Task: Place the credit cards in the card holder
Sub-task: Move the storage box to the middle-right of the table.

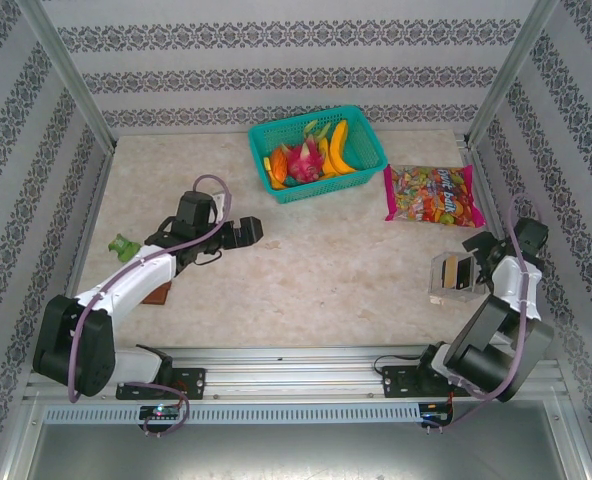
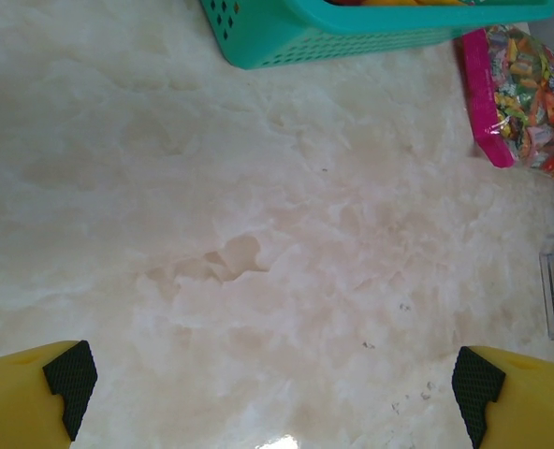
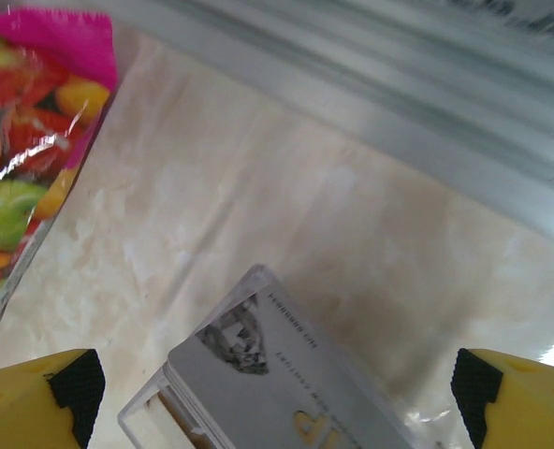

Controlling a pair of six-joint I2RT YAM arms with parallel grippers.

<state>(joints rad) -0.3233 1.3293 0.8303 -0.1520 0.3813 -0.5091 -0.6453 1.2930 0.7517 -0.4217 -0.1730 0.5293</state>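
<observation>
Right wrist view: credit cards [image 3: 277, 374] stacked in clear box [image 3: 144, 412], near right. Likely thin, stiff, slick, light; pinch exposed edges. Right gripper [image 1: 481, 256] jaws apart beside them. Left gripper [image 2: 272, 379] apart, holding nothing. Card holder [image 1: 157, 292] near left.

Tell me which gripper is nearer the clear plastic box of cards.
Right. The right gripper hangs over the clear box; the left gripper is far across the table, left of centre.
</observation>
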